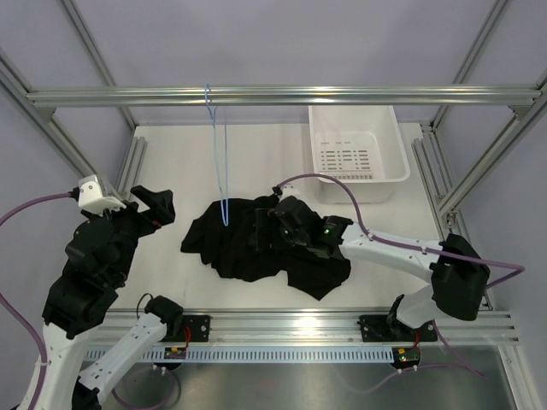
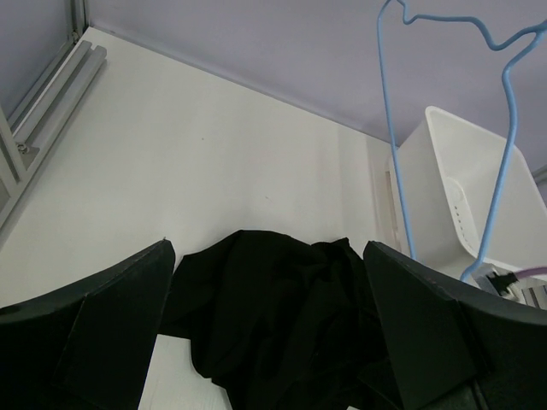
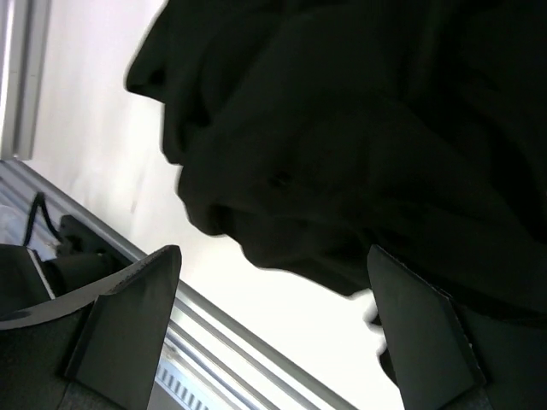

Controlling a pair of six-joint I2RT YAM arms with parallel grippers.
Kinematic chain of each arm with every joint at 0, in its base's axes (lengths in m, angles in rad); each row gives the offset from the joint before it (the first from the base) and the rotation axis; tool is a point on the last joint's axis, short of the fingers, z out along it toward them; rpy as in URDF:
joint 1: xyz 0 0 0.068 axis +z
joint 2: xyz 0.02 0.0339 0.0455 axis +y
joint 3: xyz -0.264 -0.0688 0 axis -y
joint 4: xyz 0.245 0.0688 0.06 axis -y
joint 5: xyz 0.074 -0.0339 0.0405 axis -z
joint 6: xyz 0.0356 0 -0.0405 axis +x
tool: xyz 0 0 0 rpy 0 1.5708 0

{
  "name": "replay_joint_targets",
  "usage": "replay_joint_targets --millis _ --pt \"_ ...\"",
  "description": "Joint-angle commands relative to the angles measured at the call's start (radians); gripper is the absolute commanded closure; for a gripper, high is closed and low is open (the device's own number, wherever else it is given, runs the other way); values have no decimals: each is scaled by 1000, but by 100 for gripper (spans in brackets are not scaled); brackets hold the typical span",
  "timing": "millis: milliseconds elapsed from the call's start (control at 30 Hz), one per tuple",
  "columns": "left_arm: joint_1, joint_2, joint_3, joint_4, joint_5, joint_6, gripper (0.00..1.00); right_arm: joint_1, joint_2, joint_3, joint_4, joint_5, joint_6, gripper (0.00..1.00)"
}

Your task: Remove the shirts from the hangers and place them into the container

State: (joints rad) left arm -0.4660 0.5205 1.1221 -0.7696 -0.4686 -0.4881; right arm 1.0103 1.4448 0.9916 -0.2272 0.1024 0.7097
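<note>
Top external view: right pincer (image 3: 272,256), wide open and empty like the left pincer (image 2: 267,248), hangs over the black shirt (image 1: 231,243); a shallow pinch could slip off.

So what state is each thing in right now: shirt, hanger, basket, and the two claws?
black shirt: off the hanger, crumpled on the table.
hanger: bare, hanging from the top rail.
white basket: upright, nothing in it.
left gripper: open, holding nothing, clear of the shirt.
right gripper: open, at the shirt, not closed on it.
</note>
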Motion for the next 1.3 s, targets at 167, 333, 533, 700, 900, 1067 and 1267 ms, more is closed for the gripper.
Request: replay_joint_targets --millis 167,333,533,700,900,1067,1267 --pt "0 -14 33 13 36 11 1 -9 201 156 80 -56 -61 0" --pt "-2 -17 33 13 42 16 1 -22 316 196 62 -37 -87 0" --pt "0 -8 28 26 65 6 1 -21 471 330 -18 -10 -133 0" --pt "-2 -8 27 35 68 8 1 -16 555 418 -95 17 -164 1" --pt "-2 -11 25 38 67 13 1 17 660 565 -294 183 -158 3" --pt "-2 -13 21 44 74 11 1 57 689 553 -391 356 -73 24" --pt "-2 -14 2 61 93 -1 1 100 622 427 -385 456 11 67"
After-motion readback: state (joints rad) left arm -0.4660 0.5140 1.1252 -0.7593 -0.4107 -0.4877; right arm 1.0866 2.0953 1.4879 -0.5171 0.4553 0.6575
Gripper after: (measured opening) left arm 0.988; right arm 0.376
